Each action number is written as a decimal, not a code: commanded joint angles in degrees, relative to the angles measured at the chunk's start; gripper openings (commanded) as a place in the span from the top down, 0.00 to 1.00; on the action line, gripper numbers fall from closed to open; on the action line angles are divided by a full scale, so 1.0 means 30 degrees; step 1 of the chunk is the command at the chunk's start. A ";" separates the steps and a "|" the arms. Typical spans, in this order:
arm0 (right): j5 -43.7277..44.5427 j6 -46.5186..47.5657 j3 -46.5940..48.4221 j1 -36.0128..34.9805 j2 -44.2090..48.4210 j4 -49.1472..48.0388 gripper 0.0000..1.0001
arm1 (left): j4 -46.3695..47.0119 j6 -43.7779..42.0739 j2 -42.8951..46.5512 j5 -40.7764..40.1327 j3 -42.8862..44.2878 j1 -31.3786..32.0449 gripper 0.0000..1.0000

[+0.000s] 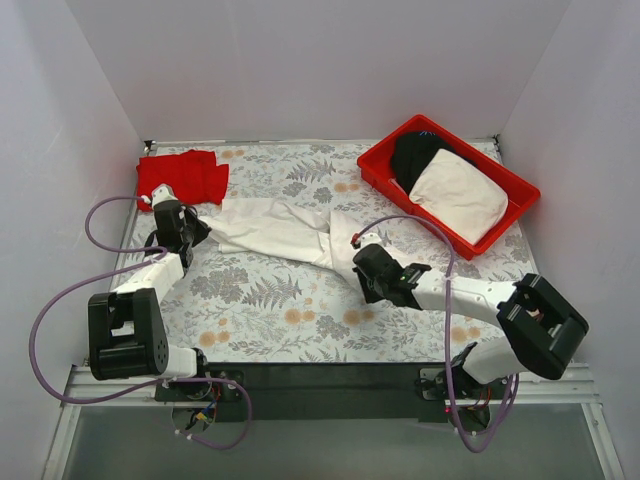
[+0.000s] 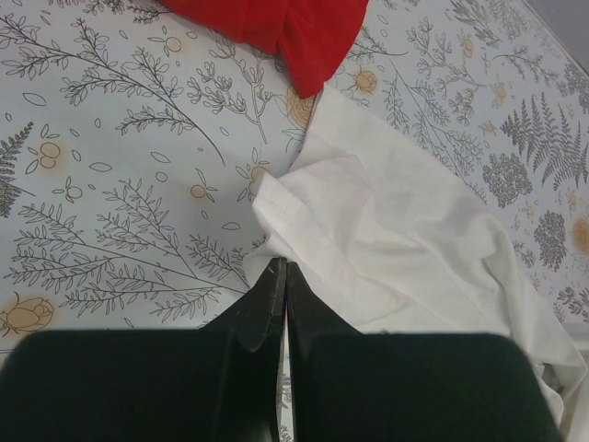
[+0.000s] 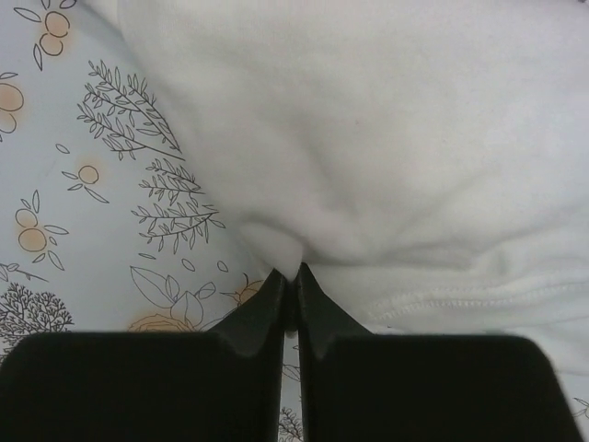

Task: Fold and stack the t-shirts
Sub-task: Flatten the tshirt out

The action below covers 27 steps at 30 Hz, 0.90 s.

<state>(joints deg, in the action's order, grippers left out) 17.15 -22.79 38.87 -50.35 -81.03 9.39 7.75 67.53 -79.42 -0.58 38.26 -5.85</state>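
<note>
White t-shirt [image 1: 275, 230] lying rumpled across the middle of the flowered table [image 1: 280, 310], pinched at its left end in the closed left gripper [image 2: 281, 269] and at its right hem in the closed right gripper [image 3: 294, 273]. Red t-shirt [image 1: 183, 176] bunched at the far-left corner, just beside it. Red tray [image 1: 378, 168] at far right, holding a folded off-white garment [image 1: 460, 195] partly over a black garment [image 1: 412, 155].

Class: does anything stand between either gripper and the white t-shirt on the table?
Nothing visible does. The left gripper and the right gripper are each shut directly on the cloth of the white t-shirt.
</note>
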 commanded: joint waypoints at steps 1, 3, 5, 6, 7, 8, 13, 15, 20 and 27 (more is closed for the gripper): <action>0.1518 0.0006 0.1103 -0.0151 0.0846 0.1174 0.99 | -0.0062 -0.0243 0.0369 -0.0099 -0.0009 -0.0072 1.00; 0.2980 0.0269 0.1484 -0.0151 0.2251 0.2574 0.99 | -0.0180 -0.0302 0.0603 -0.0478 0.0136 -0.0072 1.00; 0.4528 0.0533 0.2158 -0.0151 0.4118 0.3806 0.99 | -0.0502 -0.0390 0.1156 -0.0656 0.0195 -0.0102 1.00; 0.5002 0.0767 0.2363 -0.0151 0.4769 0.4220 0.99 | -0.0561 -0.0390 0.1479 -0.0744 0.0167 -0.0073 1.00; 0.5500 0.0885 0.2626 -0.0122 0.5355 0.4601 0.99 | -0.0619 -0.0390 0.1801 -0.0860 0.0137 -0.0073 1.00; 0.6433 0.0944 0.3179 -0.0122 0.6405 0.5069 0.99 | -0.0649 -0.0390 0.2123 -0.0920 0.0137 -0.0102 1.00; 0.8695 0.1150 0.4853 -0.0122 0.8346 0.7941 0.99 | -0.0736 -0.0244 0.4380 -0.1738 -0.0156 -0.0131 1.00; 0.9925 0.1121 0.5410 -0.0093 0.8816 0.8735 0.99 | -0.0913 -0.0272 0.4383 -0.2207 0.0019 -0.0102 1.00; 1.1974 0.1472 0.5938 0.0258 0.9406 0.8678 0.99 | -0.0561 -0.0331 0.4061 -0.2036 -0.0185 -0.0189 1.00; 1.2274 0.1677 0.6056 0.2713 0.5864 0.7684 0.99 | -0.0357 -0.0419 0.2919 -0.1274 -0.0214 -0.0248 1.00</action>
<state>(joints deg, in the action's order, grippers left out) 50.78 -18.17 55.02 -45.84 -59.77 34.22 6.02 67.09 -70.32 -5.08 37.93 -6.02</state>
